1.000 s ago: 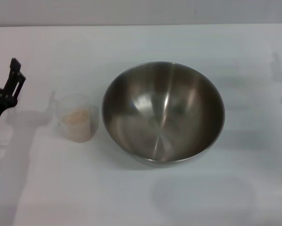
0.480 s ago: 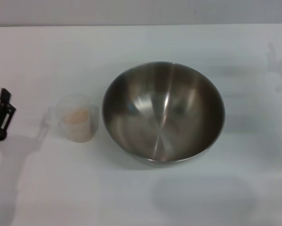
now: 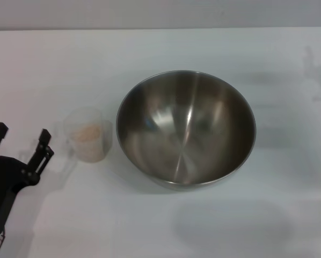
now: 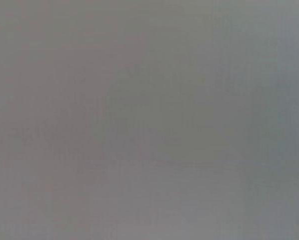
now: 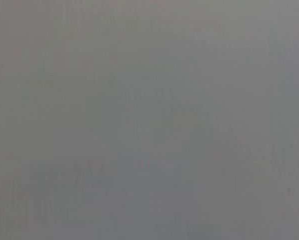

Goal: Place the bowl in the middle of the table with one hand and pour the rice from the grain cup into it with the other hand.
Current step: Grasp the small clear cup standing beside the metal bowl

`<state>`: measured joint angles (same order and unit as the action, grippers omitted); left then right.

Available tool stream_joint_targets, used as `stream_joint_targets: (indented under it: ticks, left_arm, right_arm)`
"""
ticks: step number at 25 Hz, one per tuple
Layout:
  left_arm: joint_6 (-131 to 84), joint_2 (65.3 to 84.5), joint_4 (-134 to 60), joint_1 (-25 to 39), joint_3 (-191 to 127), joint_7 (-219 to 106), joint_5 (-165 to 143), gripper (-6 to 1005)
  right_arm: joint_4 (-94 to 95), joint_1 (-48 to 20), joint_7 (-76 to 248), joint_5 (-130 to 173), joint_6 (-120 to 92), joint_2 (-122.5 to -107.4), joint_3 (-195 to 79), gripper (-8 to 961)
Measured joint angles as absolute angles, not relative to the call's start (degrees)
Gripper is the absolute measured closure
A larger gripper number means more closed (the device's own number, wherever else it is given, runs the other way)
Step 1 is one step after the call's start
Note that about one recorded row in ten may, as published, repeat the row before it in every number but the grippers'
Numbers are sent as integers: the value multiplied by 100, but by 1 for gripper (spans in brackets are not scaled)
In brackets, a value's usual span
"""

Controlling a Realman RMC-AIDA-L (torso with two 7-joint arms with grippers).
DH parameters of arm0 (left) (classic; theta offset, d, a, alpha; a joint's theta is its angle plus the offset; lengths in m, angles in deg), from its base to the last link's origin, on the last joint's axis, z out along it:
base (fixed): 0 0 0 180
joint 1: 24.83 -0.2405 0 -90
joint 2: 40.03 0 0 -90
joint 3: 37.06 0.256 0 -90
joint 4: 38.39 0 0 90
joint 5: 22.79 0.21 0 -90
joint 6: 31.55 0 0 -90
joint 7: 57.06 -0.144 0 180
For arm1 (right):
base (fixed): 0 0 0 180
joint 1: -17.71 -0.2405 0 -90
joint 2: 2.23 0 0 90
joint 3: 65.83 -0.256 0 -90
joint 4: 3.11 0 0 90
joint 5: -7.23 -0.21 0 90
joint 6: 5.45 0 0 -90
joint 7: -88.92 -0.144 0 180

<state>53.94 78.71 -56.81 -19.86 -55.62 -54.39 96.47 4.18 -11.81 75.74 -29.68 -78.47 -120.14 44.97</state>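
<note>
Head view gives us our left gripper at the table's left edge, its two fingers spread wide and holding nothing. Just beyond the right finger stands the grain cup with rice inside, untouched. Farther to that side sits the bowl, upright. Both wrist views show us only blank grey.

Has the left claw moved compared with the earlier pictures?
Yes. The left claw, open, has moved nearer the cup, which stays beside the bowl, and lower in the head view.
</note>
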Motion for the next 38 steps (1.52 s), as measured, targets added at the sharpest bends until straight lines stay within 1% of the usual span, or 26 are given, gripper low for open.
stream_joint_targets:
  ticks: [18, 38]
  left_arm:
    - [4339, 7880, -5493, -1579, -5609, -5483, 9595, 134]
    - [3850, 7887, -5343, -1159, -5960, -5486, 9586, 135]
  right_arm:
    - [416, -1226, 7574, -2969, -7815, -12026, 4500, 520]
    - [415, -1291, 7573, -2969, -7571, -12021, 4493, 520]
